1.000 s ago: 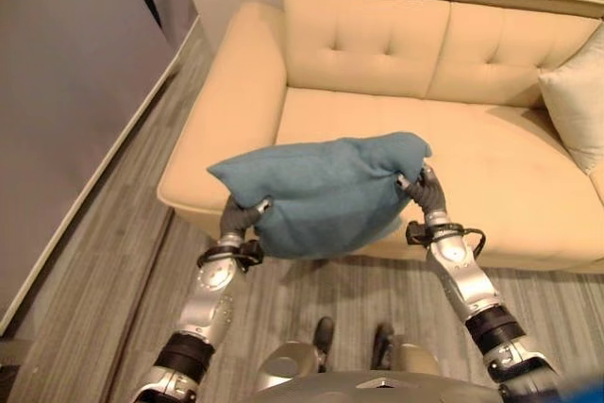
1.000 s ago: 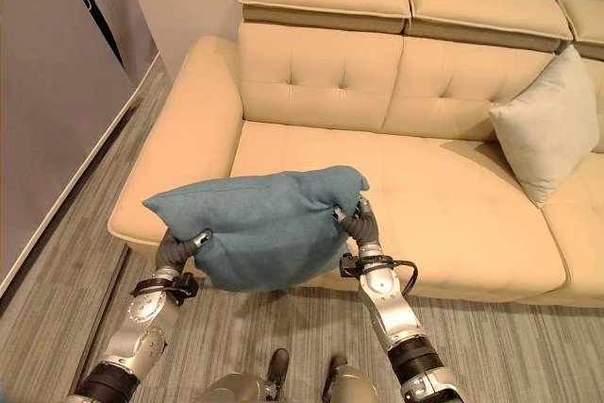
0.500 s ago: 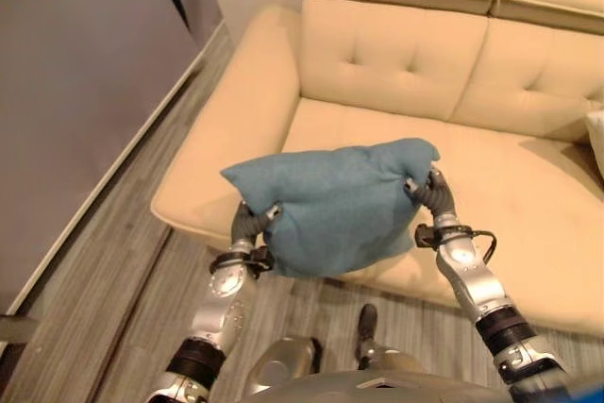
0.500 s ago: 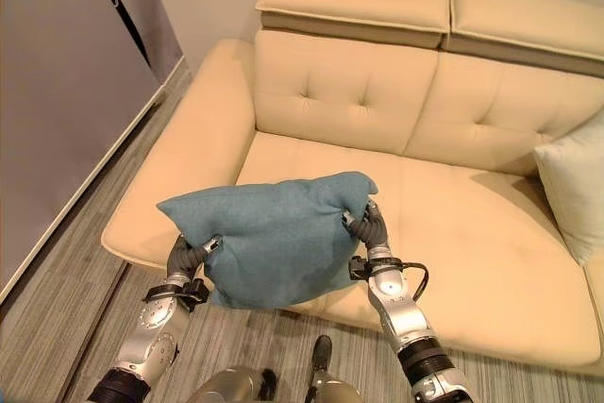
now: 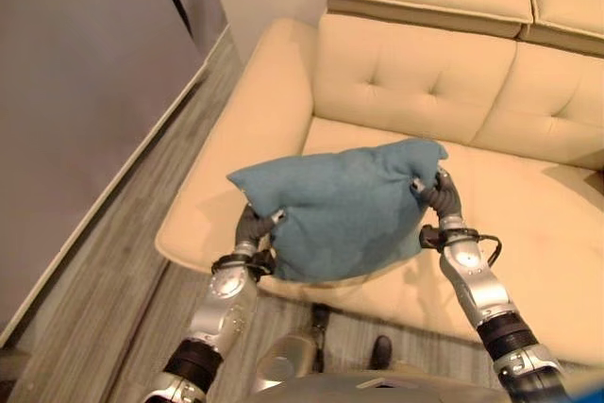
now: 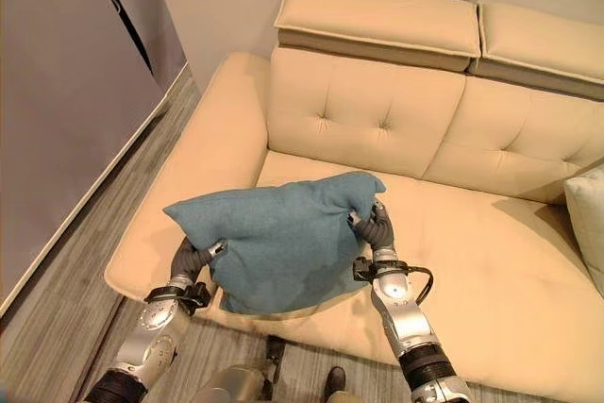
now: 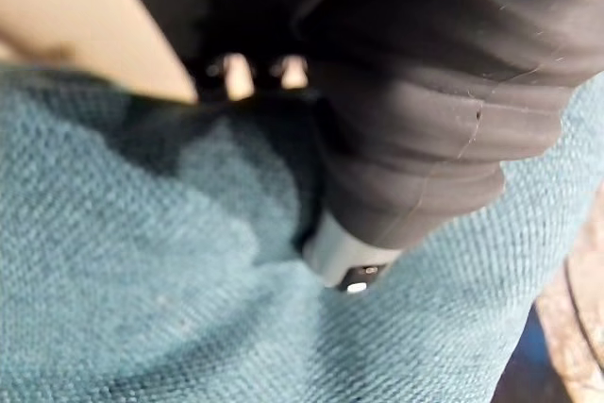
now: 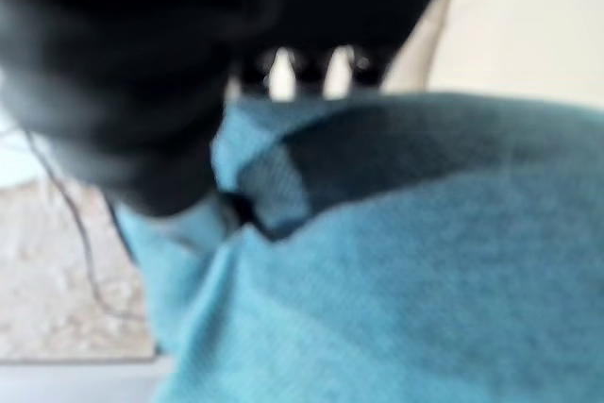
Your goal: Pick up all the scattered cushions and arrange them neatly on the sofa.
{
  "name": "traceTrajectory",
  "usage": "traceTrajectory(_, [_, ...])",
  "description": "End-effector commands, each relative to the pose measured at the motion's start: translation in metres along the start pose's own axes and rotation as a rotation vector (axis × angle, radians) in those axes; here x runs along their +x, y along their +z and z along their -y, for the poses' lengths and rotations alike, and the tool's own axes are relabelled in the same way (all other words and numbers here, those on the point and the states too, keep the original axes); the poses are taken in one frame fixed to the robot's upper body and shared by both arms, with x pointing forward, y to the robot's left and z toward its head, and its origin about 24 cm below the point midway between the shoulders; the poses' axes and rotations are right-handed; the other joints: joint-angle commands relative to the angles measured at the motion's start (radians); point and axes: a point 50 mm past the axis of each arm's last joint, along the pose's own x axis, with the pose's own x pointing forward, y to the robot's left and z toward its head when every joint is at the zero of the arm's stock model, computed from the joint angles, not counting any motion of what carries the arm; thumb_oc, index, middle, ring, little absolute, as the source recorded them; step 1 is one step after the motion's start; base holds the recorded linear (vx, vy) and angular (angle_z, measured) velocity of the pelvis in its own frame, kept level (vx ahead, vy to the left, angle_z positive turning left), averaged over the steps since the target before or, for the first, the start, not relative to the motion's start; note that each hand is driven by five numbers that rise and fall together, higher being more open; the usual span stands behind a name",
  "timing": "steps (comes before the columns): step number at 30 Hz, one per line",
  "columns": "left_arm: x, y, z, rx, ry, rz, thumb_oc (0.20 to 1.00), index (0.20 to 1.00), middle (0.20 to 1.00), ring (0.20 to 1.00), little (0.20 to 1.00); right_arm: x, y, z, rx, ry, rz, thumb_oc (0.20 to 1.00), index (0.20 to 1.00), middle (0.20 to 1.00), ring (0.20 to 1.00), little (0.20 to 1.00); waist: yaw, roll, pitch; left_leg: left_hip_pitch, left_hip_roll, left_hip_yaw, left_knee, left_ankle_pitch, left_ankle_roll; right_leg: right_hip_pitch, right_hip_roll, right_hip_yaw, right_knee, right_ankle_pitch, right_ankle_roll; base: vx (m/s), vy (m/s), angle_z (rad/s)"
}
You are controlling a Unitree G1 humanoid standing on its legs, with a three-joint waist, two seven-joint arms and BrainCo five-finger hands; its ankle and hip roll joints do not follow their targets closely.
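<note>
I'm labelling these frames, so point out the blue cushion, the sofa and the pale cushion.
blue cushion point(image 6: 274, 243): right eye view, middle of its face.
sofa point(image 6: 368, 120): right eye view, tufted backrest.
pale cushion point(image 6: 590, 219): right eye view, its visible edge.

blue cushion point(image 6: 278, 243) | plump, creased (pinched at both ends) | held above beige sofa point(image 6: 368, 120) front edge
</note>
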Motion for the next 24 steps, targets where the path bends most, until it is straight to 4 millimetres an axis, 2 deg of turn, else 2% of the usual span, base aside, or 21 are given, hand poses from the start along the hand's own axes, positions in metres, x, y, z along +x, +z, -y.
traceTrajectory(1, [0.012,0.053,0.017,0.019,-0.100,0.255,0.200,0.200,0.200,0.200,0.200,0.018,0.045,-0.019,0.066,0.058,0.209,0.200,0.200,0.200,0.200,0.200,0.019,-0.023,-0.067,0.052,0.051,-0.033,0.044,-0.148,-0.036,-0.056,0.036,-0.033,0.119,0.019,0.025,0.10,0.053,-0.84])
traceTrajectory(4, [0.014,0.059,0.015,0.028,-0.084,0.277,0.200,0.200,0.200,0.200,0.200,0.021,0.048,-0.025,0.078,0.071,0.213,0.200,0.200,0.200,0.200,0.200,0.021,-0.017,-0.062,0.073,0.071,0.000,0.032,-0.160,-0.040,-0.097,0.009,-0.094,0.066,0.060,0.029,0.10,-0.014,-0.87])
traceTrajectory(6, [0.016,0.062,0.014,0.031,-0.072,0.289,0.200,0.200,0.200,0.200,0.200,0.021,0.049,-0.026,0.069,0.083,0.213,0.200,0.200,0.200,0.200,0.200,0.011,-0.011,-0.051,0.083,0.081,0.007,0.037,-0.171,-0.041,-0.128,-0.001,-0.097,0.017,0.083,0.034,0.14,-0.026,-0.37])
traceTrajectory(7, [0.018,0.062,0.016,0.027,-0.084,0.291,0.200,0.200,0.200,0.200,0.200,0.021,0.048,-0.025,0.073,0.083,0.208,0.200,0.200,0.200,0.200,0.200,0.011,-0.023,-0.050,0.083,0.069,-0.002,0.050,-0.183,-0.041,-0.110,-0.006,-0.081,-0.028,0.091,0.038,0.09,-0.015,-0.29])
traceTrajectory(10, [0.022,0.065,0.021,0.007,-0.071,0.306,0.200,0.200,0.200,0.200,0.200,0.022,0.049,-0.025,0.056,0.078,0.211,0.200,0.200,0.200,0.200,0.200,0.007,-0.033,-0.053,0.078,0.067,-0.003,0.054,-0.188,-0.053,-0.103,-0.011,-0.092,-0.054,0.124,0.040,0.10,-0.075,0.13])
traceTrajectory(16, [0.030,0.069,0.026,0.000,-0.045,0.315,0.200,0.200,0.200,0.200,0.200,0.025,0.054,-0.024,0.035,0.074,0.227,0.200,0.200,0.200,0.200,0.200,-0.011,-0.031,-0.066,0.102,0.086,-0.013,0.006,-0.173,-0.078,-0.060,0.012,-0.132,-0.106,0.110,0.022,0.13,-0.060,0.23])
traceTrajectory(18, [0.039,0.085,0.035,-0.015,-0.041,0.371,0.200,0.200,0.200,0.200,0.200,0.033,0.072,-0.028,0.023,0.069,0.289,0.200,0.200,0.200,0.200,0.200,-0.018,-0.022,-0.051,0.084,0.098,-0.023,-0.005,-0.161,-0.088,-0.070,0.027,-0.137,-0.121,0.102,0.013,0.02,-0.023,0.01])
traceTrajectory(19, [0.039,0.086,0.036,-0.016,-0.041,0.372,0.200,0.200,0.200,0.200,0.200,0.033,0.072,-0.028,0.023,0.069,0.291,0.200,0.200,0.200,0.200,0.200,-0.018,-0.022,-0.051,0.083,0.098,-0.024,-0.005,-0.161,-0.089,-0.070,0.027,-0.138,-0.121,0.102,0.013,0.00,0.000,0.00])
traceTrajectory(21, [0.048,0.104,0.046,-0.016,-0.052,0.430,0.200,0.200,0.200,0.200,0.200,0.042,0.094,-0.036,0.027,0.075,0.360,0.200,0.200,0.200,0.200,0.200,-0.022,-0.020,-0.034,0.057,0.102,-0.029,-0.008,-0.151,-0.094,-0.090,0.035,-0.136,-0.128,0.102,0.009,-0.04,-0.019,0.13])
traceTrajectory(22, [0.053,0.115,0.051,-0.009,-0.053,0.462,0.200,0.200,0.200,0.200,0.200,0.046,0.105,-0.040,0.032,0.075,0.396,0.200,0.200,0.200,0.200,0.200,-0.023,-0.019,-0.025,0.042,0.104,-0.032,-0.009,-0.145,-0.096,-0.103,0.039,-0.136,-0.131,0.103,0.009,-0.08,-0.038,0.09])
traceTrajectory(23, [0.062,0.137,0.059,-0.001,-0.058,0.525,0.200,0.200,0.200,0.200,0.200,0.052,0.127,-0.049,0.039,0.079,0.465,0.200,0.200,0.200,0.200,0.200,-0.024,-0.019,-0.010,0.009,0.111,-0.037,-0.007,-0.138,-0.102,-0.131,0.048,-0.131,-0.132,0.103,0.007,-0.10,-0.036,0.02])
traceTrajectory(24, [0.066,0.151,0.062,0.014,-0.057,0.565,0.200,0.200,0.200,0.200,0.200,0.056,0.141,-0.052,0.040,0.074,0.508,0.200,0.200,0.200,0.200,0.200,-0.025,-0.021,-0.004,-0.010,0.111,-0.039,-0.006,-0.132,-0.104,-0.144,0.052,-0.129,-0.132,0.104,0.007,-0.08,-0.026,0.03])
